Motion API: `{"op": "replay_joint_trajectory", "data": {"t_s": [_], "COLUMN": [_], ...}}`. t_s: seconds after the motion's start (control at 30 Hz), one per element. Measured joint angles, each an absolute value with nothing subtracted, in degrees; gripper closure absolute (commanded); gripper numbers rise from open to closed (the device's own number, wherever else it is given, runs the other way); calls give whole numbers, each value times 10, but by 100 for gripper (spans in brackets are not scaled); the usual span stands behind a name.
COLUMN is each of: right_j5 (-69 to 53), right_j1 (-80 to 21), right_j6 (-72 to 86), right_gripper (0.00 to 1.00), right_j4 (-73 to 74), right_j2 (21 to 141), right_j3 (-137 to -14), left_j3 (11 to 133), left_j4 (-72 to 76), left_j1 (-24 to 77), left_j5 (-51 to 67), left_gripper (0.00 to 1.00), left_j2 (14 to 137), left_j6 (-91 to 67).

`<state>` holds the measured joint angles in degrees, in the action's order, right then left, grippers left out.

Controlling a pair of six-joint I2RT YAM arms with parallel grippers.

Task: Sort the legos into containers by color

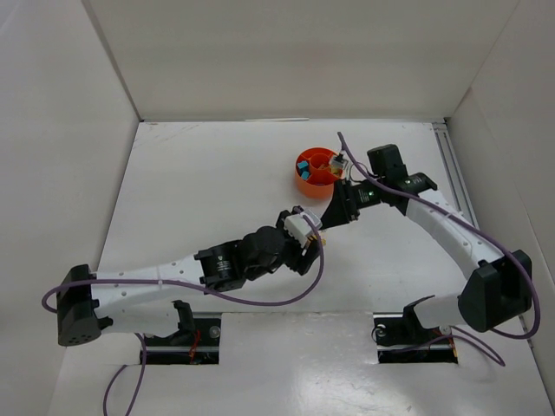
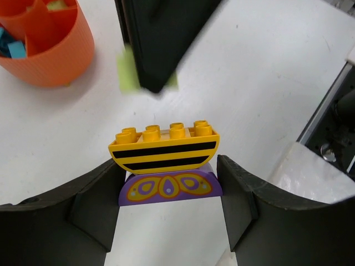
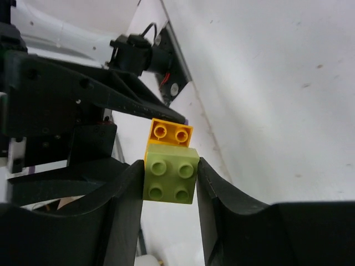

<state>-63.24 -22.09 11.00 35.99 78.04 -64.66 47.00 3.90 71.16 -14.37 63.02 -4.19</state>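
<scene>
**Both arms carrying loads**

The yellow-green brick [image 3: 170, 173] is sitting clamped between the fingers of the right gripper [image 3: 170, 166], with an orange-yellow brick [image 3: 171, 133] showing just past it. The left gripper [image 2: 169, 191] is pinching the purple brick [image 2: 169, 187], which is bearing a striped yellow brick [image 2: 165, 151] on top. Both grippers are hanging just nearside of the orange dish [image 1: 303, 182], which is standing in the far half of the bench [image 1: 217, 165], slightly right of centre, and holding teal bricks [image 1: 303, 165] in a left-hand section
</scene>
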Motion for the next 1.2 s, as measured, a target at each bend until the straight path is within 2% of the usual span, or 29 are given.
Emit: {"op": "replay_joint_trajectory", "data": {"t_s": [0.37,0.53,0.8,1.2], "right_j5": [-600,-483,-289,-123], "right_j1": [-129,-127,-131,-182], "right_j6": [52,14,-28,-77], "right_gripper": [61,63,63,63], "right_j4": [354,321,239,190], "right_j2": [798,807,808,837], "right_j3": [-703,-731,-735,-737], "left_j3": [418,427,446,448], "left_j4": [-6,-30,-68,-105], "left_j1": [712,679,504,449], "left_j5": [-162,-193,-135,-108], "left_gripper": [81,81,87,87], "left_j2": [596,620,672,689], "left_j6": [-122,-212,-337,-366]}}
